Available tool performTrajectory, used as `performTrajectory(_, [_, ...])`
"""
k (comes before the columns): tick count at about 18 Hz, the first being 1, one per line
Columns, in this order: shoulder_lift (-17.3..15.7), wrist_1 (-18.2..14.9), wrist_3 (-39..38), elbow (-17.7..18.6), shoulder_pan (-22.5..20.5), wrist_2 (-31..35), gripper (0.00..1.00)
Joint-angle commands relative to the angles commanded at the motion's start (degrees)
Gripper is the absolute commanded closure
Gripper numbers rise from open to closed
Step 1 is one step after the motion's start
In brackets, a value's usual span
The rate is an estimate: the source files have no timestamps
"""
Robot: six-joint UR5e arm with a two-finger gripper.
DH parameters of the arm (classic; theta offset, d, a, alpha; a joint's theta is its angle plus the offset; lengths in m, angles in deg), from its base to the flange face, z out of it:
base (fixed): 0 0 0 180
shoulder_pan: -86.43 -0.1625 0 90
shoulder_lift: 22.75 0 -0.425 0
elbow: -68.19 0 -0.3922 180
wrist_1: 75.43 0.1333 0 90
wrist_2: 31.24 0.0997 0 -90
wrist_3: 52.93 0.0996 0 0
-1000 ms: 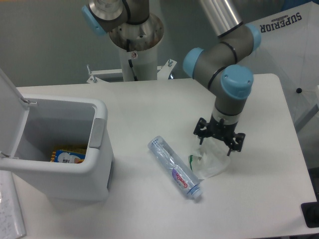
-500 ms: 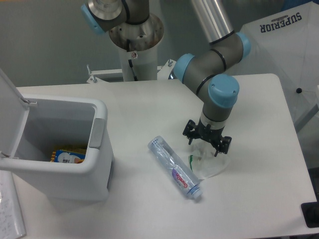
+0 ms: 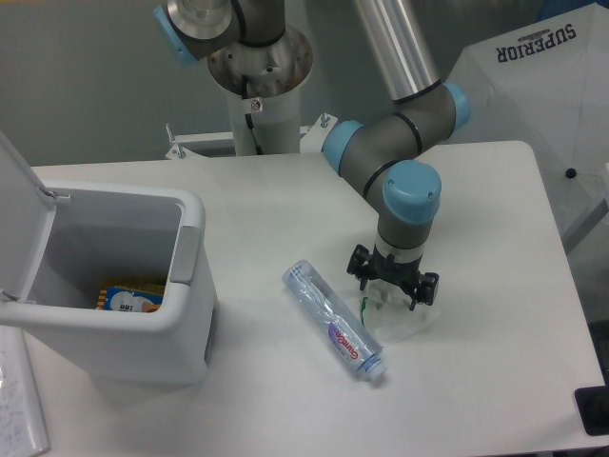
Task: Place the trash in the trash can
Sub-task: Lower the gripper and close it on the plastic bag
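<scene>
A clear plastic bottle with a purple label lies on its side on the white table. Just right of it lies a crumpled clear plastic wrapper with a green mark. My gripper points straight down over the wrapper, its black fingers spread open on either side of the wrapper's top, low near the table. The white trash can stands at the left with its lid swung open; a yellow and blue packet lies inside.
The robot's base column rises at the table's back centre. A white fabric panel with lettering stands at the back right. A sheet of paper lies at the front left corner.
The arm has swung left and lowered, bringing the open gripper from the wrapper's right side to directly above it. The bottle and bin have not moved.
</scene>
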Motion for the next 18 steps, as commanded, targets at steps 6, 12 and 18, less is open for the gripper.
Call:
performTrajectory(6, [0.3, 0.0, -1.5, -1.6, 0.0, -0.2, 0.74])
performTrajectory(12, [0.3, 0.0, -2.8, -2.2, 0.0, -0.2, 1.00])
performTrajectory(18, [-0.3, 0.0, -2.8, -2.9, -0.3, -0.4, 1.00])
